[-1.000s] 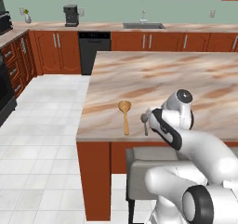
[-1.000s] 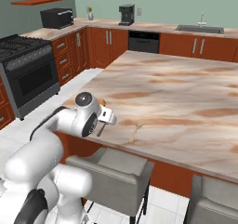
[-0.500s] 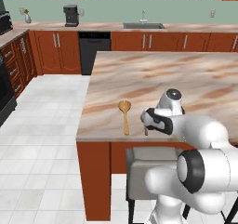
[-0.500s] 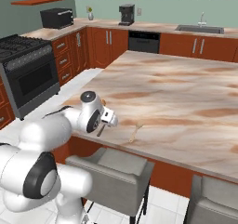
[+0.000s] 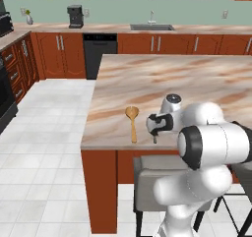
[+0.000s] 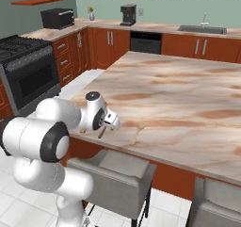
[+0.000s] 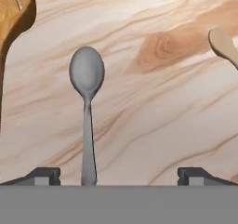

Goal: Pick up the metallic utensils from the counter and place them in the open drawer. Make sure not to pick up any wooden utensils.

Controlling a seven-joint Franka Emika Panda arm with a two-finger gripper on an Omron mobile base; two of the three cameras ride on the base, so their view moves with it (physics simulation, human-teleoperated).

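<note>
The small grey metal spoon (image 7: pixel 86 74) lies on the marble counter (image 7: pixel 158 107), bowl away from me. Its handle runs back between my fingertips, close to the left fingertip (image 7: pixel 44 174). My gripper (image 7: pixel 118 175) is open and hangs low over the handle without touching it. From the base, the gripper (image 5: pixel 155 126) sits near the counter's front edge (image 5: pixel 113 143), with the spoon handle (image 5: pixel 155 139) just below it. The large wooden spoon (image 5: pixel 132 122) lies to its left. The pale wooden utensil (image 6: pixel 137 133) lies to the right of the gripper (image 6: pixel 111 123). The open drawer is out of view.
Grey stools (image 5: pixel 162 179) (image 6: pixel 114 170) stand under the counter's front edge, below my arm. A second stool (image 6: pixel 216 200) is further right. A stove (image 6: pixel 26 63) and wall counters with a sink (image 5: pixel 151 28) line the back. Most of the marble slab (image 6: pixel 188 94) is bare.
My hand has swung left along the counter's front edge and come down over the metal spoon's handle. The jaws stayed open; the utensils have not moved.
</note>
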